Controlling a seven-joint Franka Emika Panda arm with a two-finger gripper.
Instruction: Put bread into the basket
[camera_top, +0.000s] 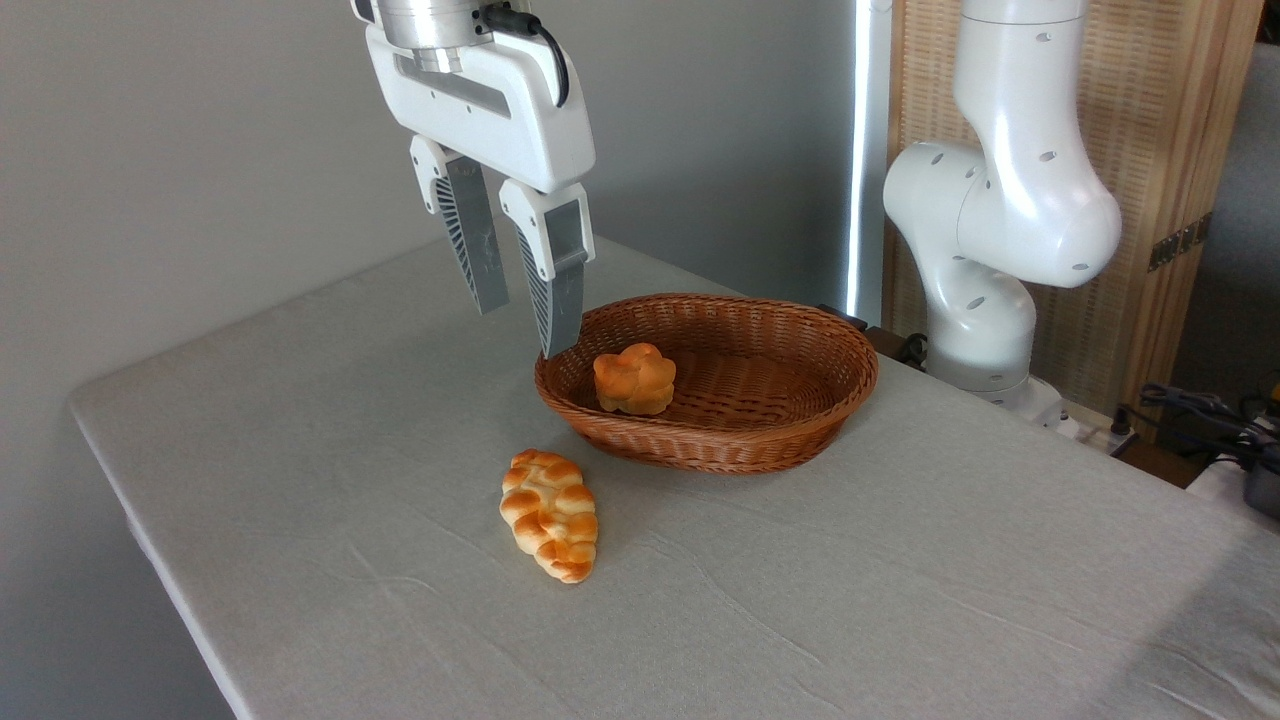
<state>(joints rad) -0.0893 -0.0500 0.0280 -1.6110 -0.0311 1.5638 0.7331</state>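
Leftmost, the table (300, 420) is covered in a pale grey cloth with light creases, and its near-left corner juts toward the grey wall. Above it hangs the gripper (525, 325), white-bodied with 2 grey ribbed fingers (478, 250) pointing down and tilted a little. The fingers stand apart with clear air between them and hold nothing. The right fingertip overlaps the left rim of the basket in view but is high above the table, well clear of the cloth.

Lower down, the bread (550, 513) lies flat on the table, a braided loaf with a golden-orange crust and pale seams, its long axis running from upper left to lower right. It sits outside the basket, just in front of the basket's left end, with a narrow strip of cloth between them. Nothing touches it, and the gripper is well above it.

Next comes the basket (800, 420), a shallow oval of reddish-brown wicker with a flared rim, resting on the table. Inside, toward its left end, sits 1 small bun (634, 378), orange and flower-shaped, on the woven floor.

Farther right, the white arm base (985, 250) rises behind the table's far edge, in front of a wooden screen (1170, 180). Dark cables (1190, 410) lie at the far right edge.
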